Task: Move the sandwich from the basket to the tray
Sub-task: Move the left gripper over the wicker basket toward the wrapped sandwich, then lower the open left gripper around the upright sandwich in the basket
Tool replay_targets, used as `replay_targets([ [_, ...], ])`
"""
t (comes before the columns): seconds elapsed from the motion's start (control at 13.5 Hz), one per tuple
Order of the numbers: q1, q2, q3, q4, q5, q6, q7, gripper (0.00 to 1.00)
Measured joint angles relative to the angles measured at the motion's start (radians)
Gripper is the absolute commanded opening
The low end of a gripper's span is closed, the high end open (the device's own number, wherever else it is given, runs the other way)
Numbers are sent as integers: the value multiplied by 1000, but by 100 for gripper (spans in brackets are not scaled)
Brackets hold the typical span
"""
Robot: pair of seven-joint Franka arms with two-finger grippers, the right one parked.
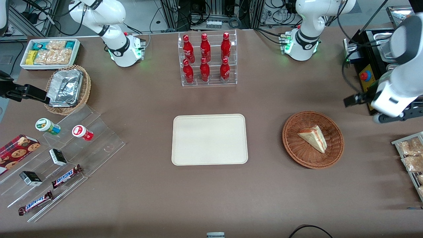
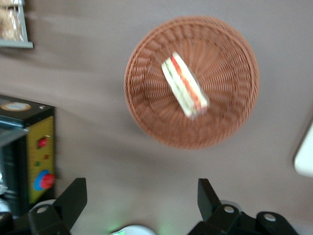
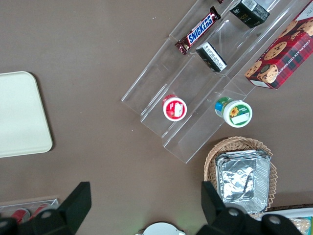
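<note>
The sandwich (image 1: 314, 138), a pale triangular wedge with red and green filling, lies in the round reddish-brown wicker basket (image 1: 294, 148) toward the working arm's end of the table. The cream rectangular tray (image 1: 209, 139) lies bare at the table's middle, beside the basket. My left gripper (image 1: 351, 99) hangs in the air, farther from the front camera than the basket and apart from it. In the left wrist view the gripper (image 2: 141, 196) is open and empty, with the sandwich (image 2: 185, 87), the basket (image 2: 146, 117) and a corner of the tray (image 2: 305, 156) in sight.
A black control box with a red button (image 1: 365, 76) stands close to the gripper. A rack of snack packets (image 1: 411, 155) sits at the working arm's end. A clear rack of red bottles (image 1: 207, 59) stands farther back. A tan basket of foil trays (image 1: 67, 89) and an acrylic snack stand (image 1: 59, 158) sit at the parked arm's end.
</note>
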Motion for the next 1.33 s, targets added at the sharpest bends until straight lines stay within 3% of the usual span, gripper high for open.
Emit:
replay_targets([
  [0.52, -36, 22, -34, -321, -1, 456, -418, 100],
  [0.81, -50, 47, -33, -415, 0, 601, -468, 100],
  [1.33, -47, 157, -27, -433, 0, 756, -520, 100],
])
